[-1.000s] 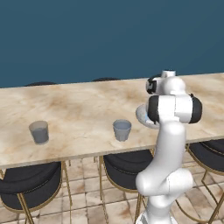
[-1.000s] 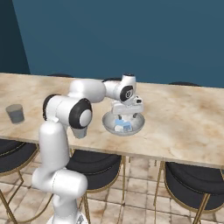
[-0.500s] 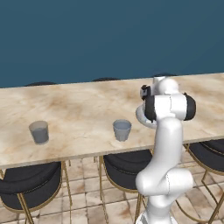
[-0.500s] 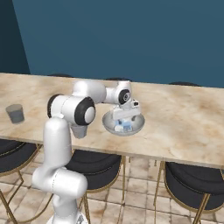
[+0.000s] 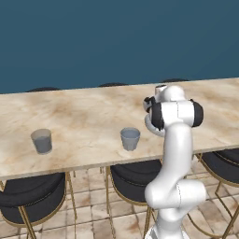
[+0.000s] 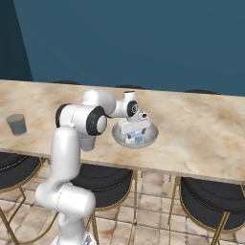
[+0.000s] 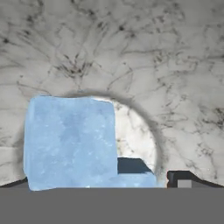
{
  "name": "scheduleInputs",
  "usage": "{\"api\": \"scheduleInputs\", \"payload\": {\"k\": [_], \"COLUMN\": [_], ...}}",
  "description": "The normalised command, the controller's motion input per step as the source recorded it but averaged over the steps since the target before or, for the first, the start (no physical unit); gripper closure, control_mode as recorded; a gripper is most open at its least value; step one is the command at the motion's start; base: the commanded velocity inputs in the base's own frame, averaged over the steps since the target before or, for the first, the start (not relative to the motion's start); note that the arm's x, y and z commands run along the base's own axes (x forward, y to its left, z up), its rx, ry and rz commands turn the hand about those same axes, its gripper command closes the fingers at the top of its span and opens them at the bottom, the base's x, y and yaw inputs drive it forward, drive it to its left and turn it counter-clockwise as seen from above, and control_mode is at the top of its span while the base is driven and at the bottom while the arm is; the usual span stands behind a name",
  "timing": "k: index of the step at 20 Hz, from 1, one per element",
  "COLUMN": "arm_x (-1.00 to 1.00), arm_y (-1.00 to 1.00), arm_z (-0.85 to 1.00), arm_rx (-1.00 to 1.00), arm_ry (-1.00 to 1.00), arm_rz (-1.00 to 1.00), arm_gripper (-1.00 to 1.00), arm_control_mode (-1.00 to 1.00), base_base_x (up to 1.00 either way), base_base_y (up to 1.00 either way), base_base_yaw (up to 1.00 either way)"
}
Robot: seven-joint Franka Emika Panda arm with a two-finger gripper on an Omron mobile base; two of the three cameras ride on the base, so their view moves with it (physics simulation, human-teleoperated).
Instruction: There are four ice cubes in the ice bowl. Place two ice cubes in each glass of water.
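Note:
The pale mottled ice bowl [image 6: 152, 134] stands on the counter near its front edge, and its rim [image 5: 149, 124] peeks out from behind my arm. My gripper [image 6: 131, 137] is down inside the bowl, open. In the hand view a big light-blue ice cube [image 7: 70, 142] lies between the fingertips [image 7: 180, 179], near the left one and apart from the right. A second cube [image 7: 133, 178] shows at the bottom edge. Light-blue cubes [image 6: 139, 139] sit beside the hand. One glass of water [image 5: 130, 138] stands left of the bowl, the other [image 5: 42, 141] far left.
The long marble counter [image 5: 84, 116] has its front edge just beside the bowl. Black round stools with gold legs [image 5: 32, 198] stand under that edge. A dark blue wall [image 5: 116, 42] runs behind the counter.
The hand has come down from just above the bowl into it, and the upper arm has swung a little left. Bowl and glasses have stayed put.

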Motion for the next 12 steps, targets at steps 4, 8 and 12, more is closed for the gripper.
{"api": "scheduleInputs", "payload": {"k": [4,8,12], "arm_x": [0.54,-0.09,-0.21], "arm_y": [-0.15,-0.36,-0.06], "arm_z": [-0.11,-0.2,-0.15], "arm_rx": [0.0,-0.01,0.0], "arm_ry": [0.0,0.0,0.03], "arm_rz": [0.0,0.01,0.0], "arm_gripper": [-1.0,-1.0,-1.0], "arm_control_mode": [-1.0,-1.0,-1.0], "base_base_x": [0.0,0.0,0.0], "base_base_y": [0.0,0.0,0.0], "base_base_yaw": [0.0,0.0,0.0]}}
